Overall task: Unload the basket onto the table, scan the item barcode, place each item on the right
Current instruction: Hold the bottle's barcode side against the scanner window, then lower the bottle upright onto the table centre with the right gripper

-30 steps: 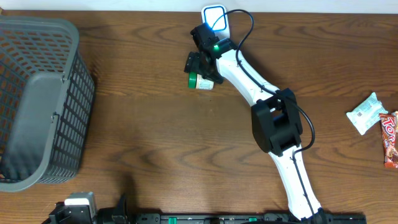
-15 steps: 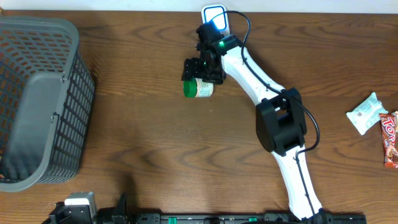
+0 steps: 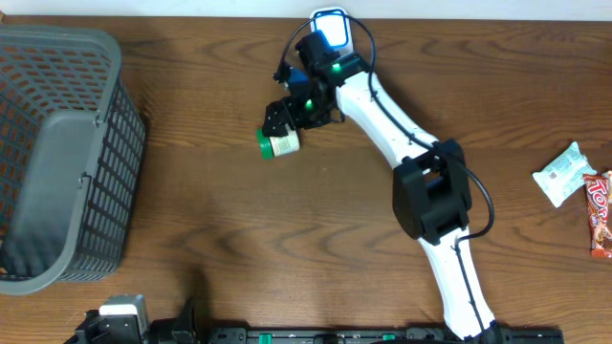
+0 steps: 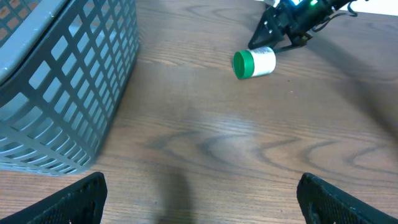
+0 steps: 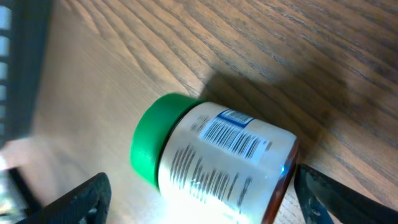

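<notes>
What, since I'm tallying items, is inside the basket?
In the basket only bare gray floor shows, no items. Its left edge is cut off overhead; the left wrist view shows only its wall.

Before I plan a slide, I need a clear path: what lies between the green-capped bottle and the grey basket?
Only bare wooden table between the bottle and the basket, shown in the overhead and left wrist views.

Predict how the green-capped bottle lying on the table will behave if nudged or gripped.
Lying on its side, the bottle is round, so it would likely roll. Its glossy label looks smooth, possibly slippery under fingers.
</notes>
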